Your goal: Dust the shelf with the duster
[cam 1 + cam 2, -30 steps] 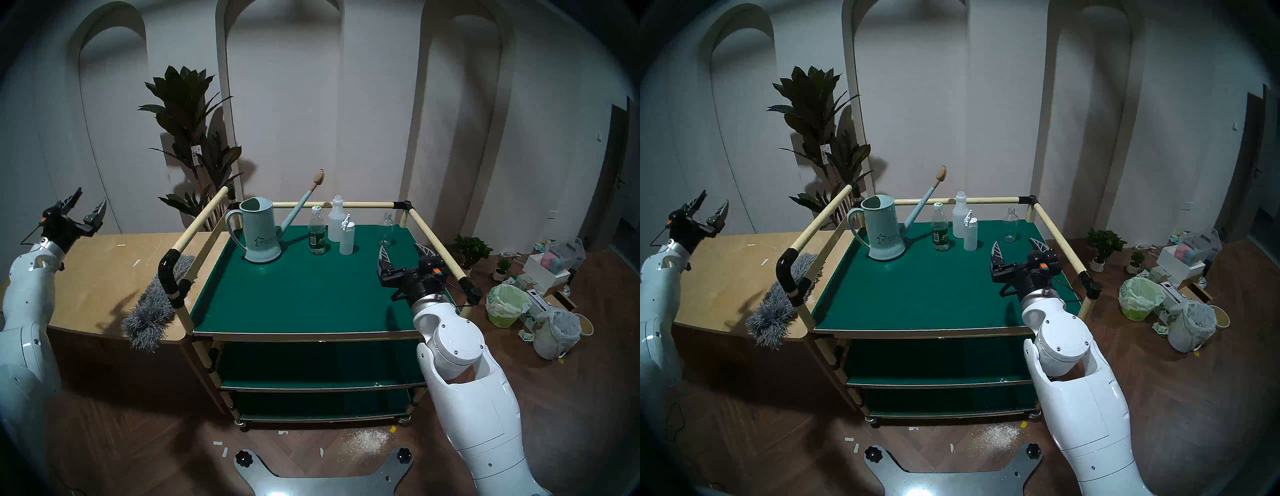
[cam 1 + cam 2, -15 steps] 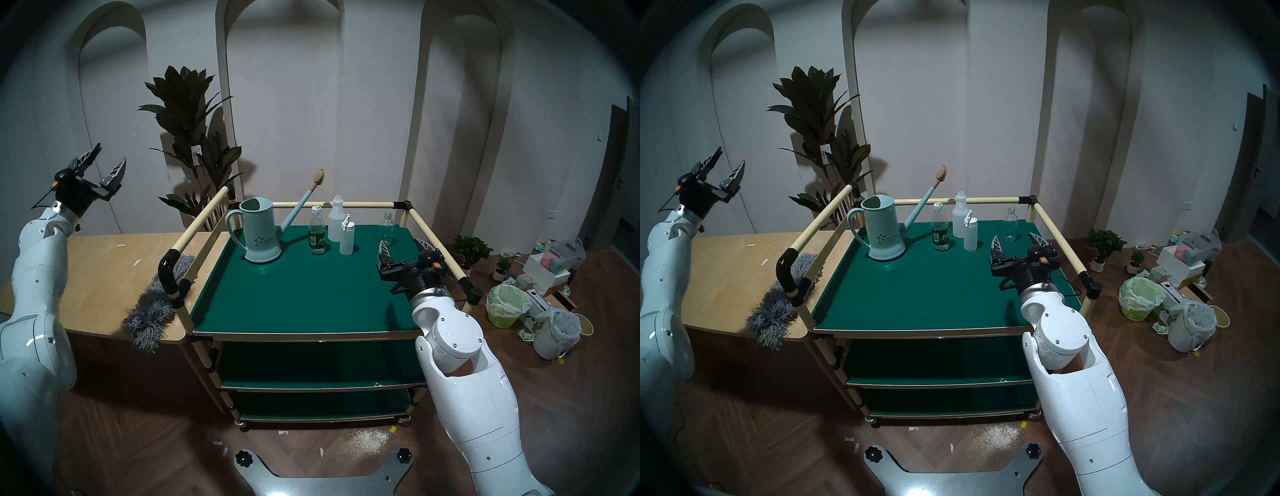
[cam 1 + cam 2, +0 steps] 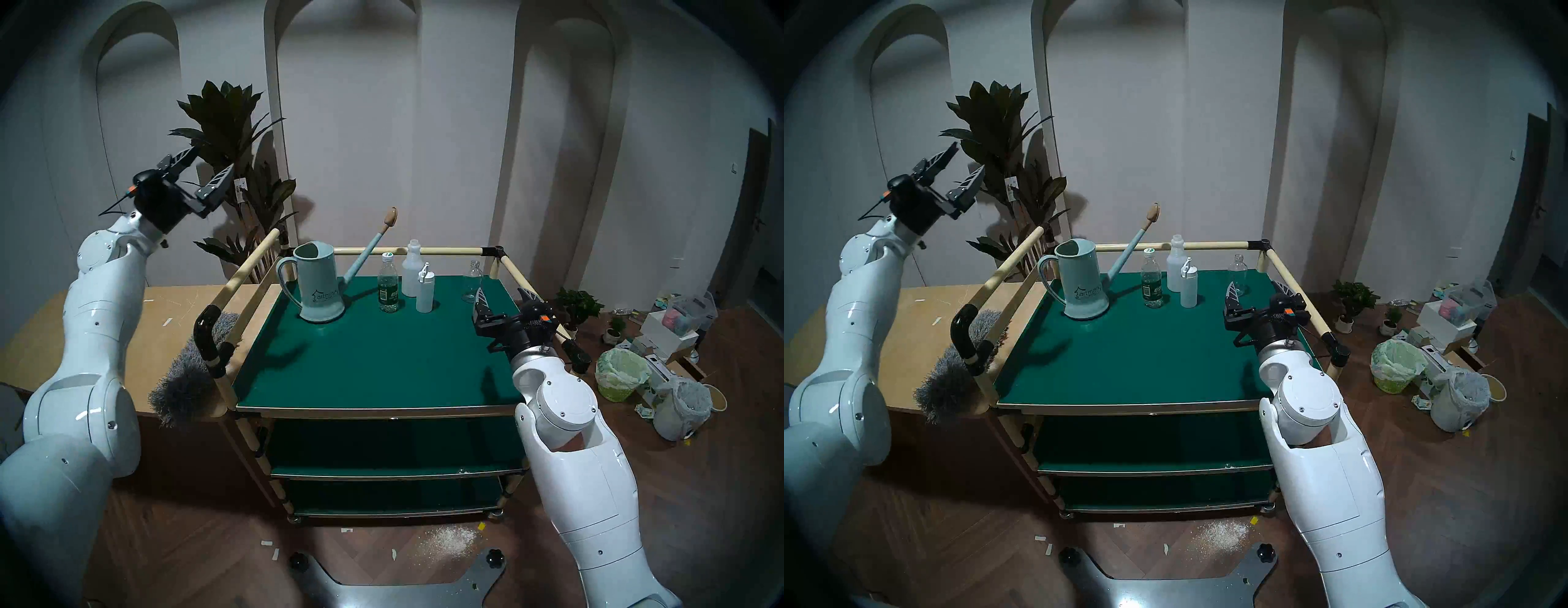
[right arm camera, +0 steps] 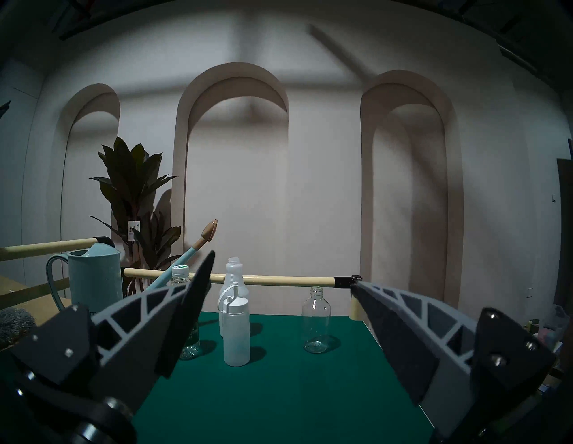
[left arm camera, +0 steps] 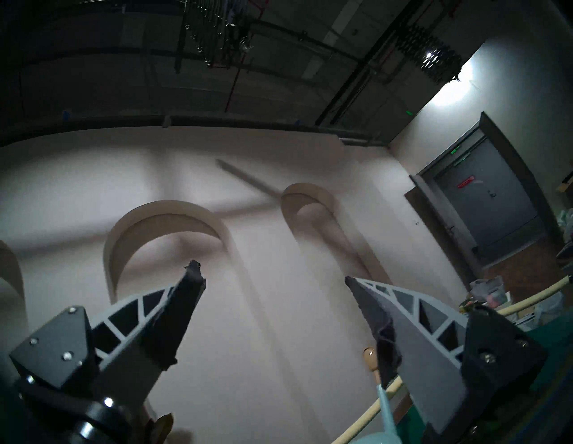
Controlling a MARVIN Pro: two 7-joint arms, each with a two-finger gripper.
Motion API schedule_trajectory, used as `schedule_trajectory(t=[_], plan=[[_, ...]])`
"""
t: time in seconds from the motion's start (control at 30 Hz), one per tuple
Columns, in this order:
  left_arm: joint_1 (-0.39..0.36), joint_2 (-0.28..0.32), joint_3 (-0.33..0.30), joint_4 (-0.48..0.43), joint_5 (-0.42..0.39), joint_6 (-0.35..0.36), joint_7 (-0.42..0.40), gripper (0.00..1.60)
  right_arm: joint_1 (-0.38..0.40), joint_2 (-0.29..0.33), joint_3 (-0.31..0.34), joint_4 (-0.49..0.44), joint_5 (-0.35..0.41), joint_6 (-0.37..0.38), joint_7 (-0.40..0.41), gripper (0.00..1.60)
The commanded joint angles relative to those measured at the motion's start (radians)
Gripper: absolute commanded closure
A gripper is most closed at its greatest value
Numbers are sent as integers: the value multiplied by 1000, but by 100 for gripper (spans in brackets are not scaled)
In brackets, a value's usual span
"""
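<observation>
The duster [image 3: 186, 373] lies on the wooden table [image 3: 127, 335] against the cart's near-left corner post, well below and to the right of the left gripper [image 3: 214, 159], which is up in the air, jaws spread wide and empty, pointing toward the tall plant [image 3: 229, 127]. The right gripper [image 3: 502, 295] hovers well above the shelf [image 3: 373, 361] at its right rail, fingers wide apart with nothing between them. Just ahead of it stands a clear glass bottle [image 4: 316, 322], with a white bottle [image 4: 237, 335] and watering can [image 3: 318, 284] off to its left.
</observation>
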Motion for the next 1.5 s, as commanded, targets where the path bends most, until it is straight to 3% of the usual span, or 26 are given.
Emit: schedule_trajectory(t=[0.0,0.07,0.37,0.8,1.13,1.47], plan=[[-33,-113,30,-79,-40,41,32,0,32,-5,9,-10,3,-6,-5,0],[-16,-152,35,-93,-52,55,63,0,40,-7,12,-6,5,-6,-10,0],[46,-222,27,-102,-71,92,174,0,59,-13,15,2,11,-6,-20,0],[125,-340,35,-193,-77,120,343,0,82,-20,19,20,20,-5,-35,0],[228,-386,69,-282,-20,114,478,0,90,-24,20,45,25,-4,-45,0],[375,-391,85,-371,91,98,639,0,102,-37,6,94,48,-7,-37,0]])
